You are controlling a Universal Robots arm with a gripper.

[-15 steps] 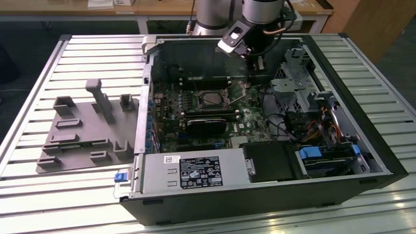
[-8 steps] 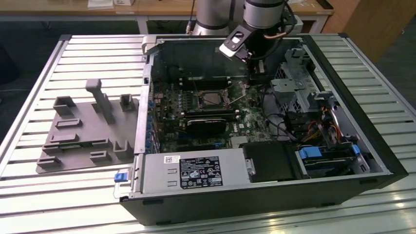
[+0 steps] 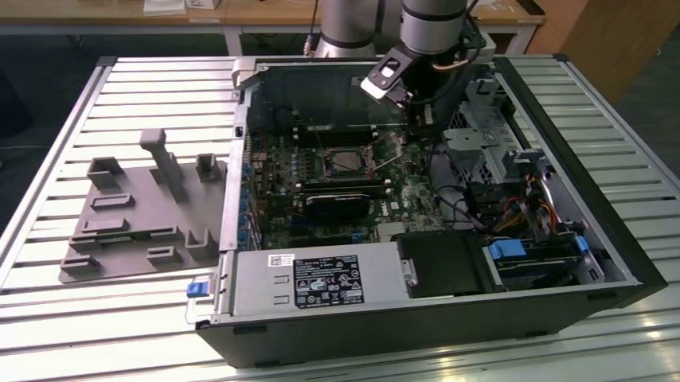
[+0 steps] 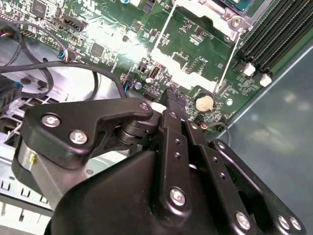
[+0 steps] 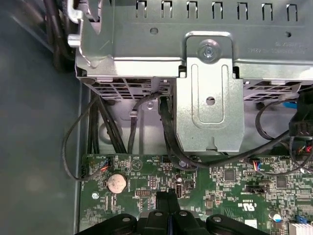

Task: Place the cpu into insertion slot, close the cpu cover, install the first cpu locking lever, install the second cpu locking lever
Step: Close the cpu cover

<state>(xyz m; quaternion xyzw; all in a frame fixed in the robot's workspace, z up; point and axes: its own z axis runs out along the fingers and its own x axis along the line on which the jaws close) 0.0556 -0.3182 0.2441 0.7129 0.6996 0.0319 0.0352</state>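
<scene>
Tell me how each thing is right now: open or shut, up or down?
Computer case: lying on its side, open, no side panel on.
Claw: shut, tips close above the green board.
Chip cover: tipped up and open, not lying flat.
Round battery: sitting in its holder on the board.

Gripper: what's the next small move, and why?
Probably shift the gripper toward the nearer lever. Its shut fingertips sit over the board by the coin battery, beside the socket, and that thin lever looks unlatched.
</scene>
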